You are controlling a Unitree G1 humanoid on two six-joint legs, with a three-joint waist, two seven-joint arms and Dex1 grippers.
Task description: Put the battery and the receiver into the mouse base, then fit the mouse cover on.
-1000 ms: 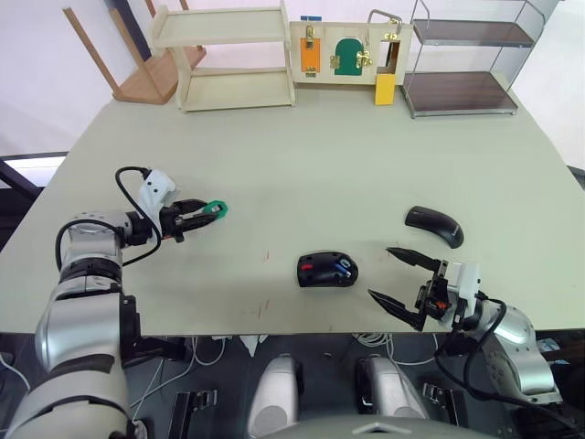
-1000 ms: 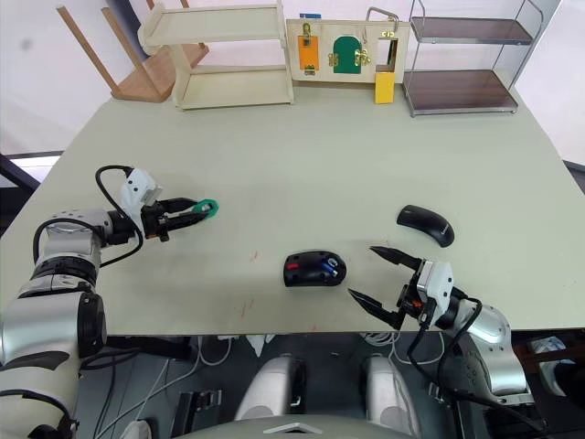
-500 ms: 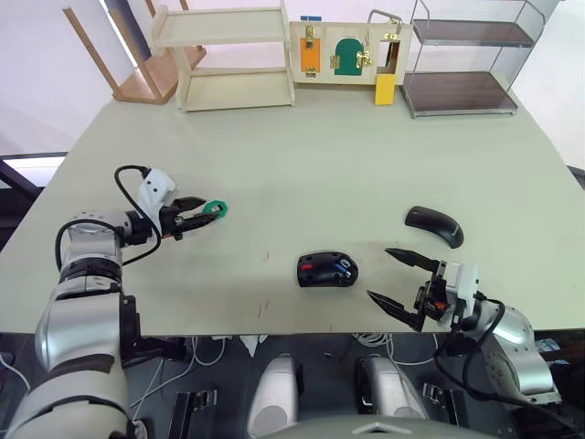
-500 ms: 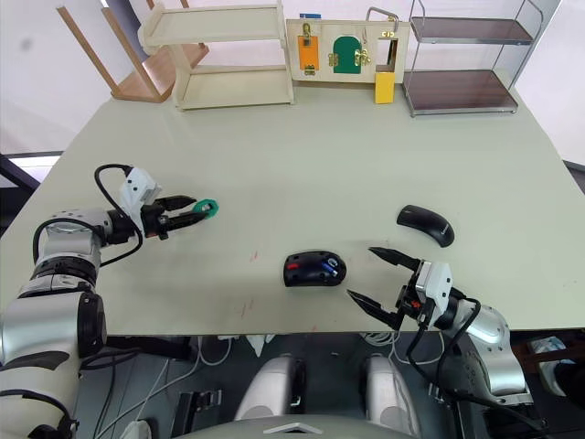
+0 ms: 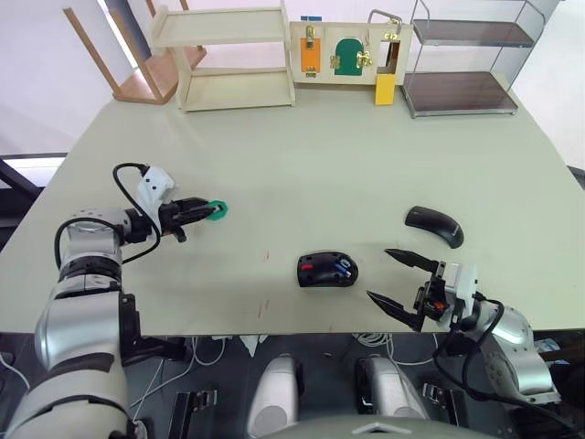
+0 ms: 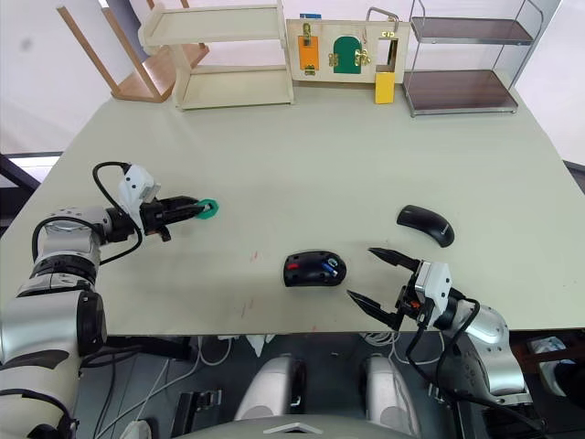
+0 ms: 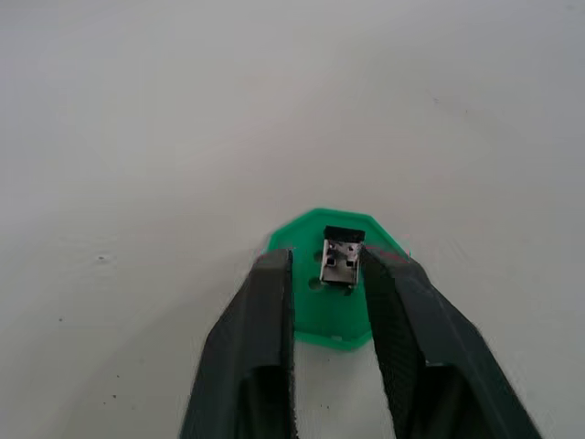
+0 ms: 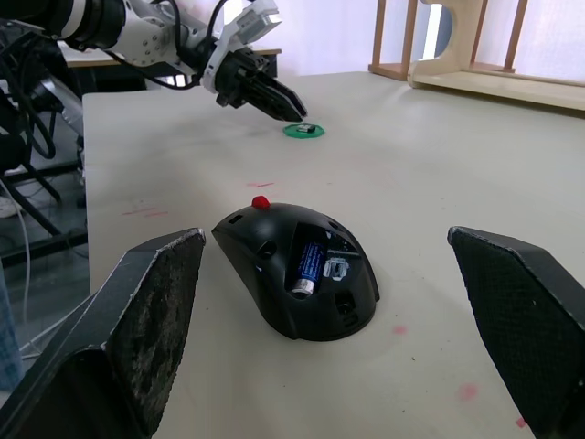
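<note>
Counter (image 5: pixel 347 155) carries everything. Mouse base (image 5: pixel 326 271) sits near the front edge, battery (image 8: pixel 306 265) already lying in its recess. Mouse cover (image 5: pixel 434 225) lies apart from the base, on its right and further back. My right pincer (image 5: pixel 398 283) hovers just right of the base, fingers wide apart. My left pincer (image 7: pixel 326 294), far left of the base, straddles the receiver (image 7: pixel 340 262) on a green disc (image 7: pixel 311 323), fingers narrowly apart, not clamped.

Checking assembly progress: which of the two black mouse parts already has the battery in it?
The mouse base, near the table's front edge: the blue battery lies in its recess. The mouse cover, farther right, is a plain shell.
</note>
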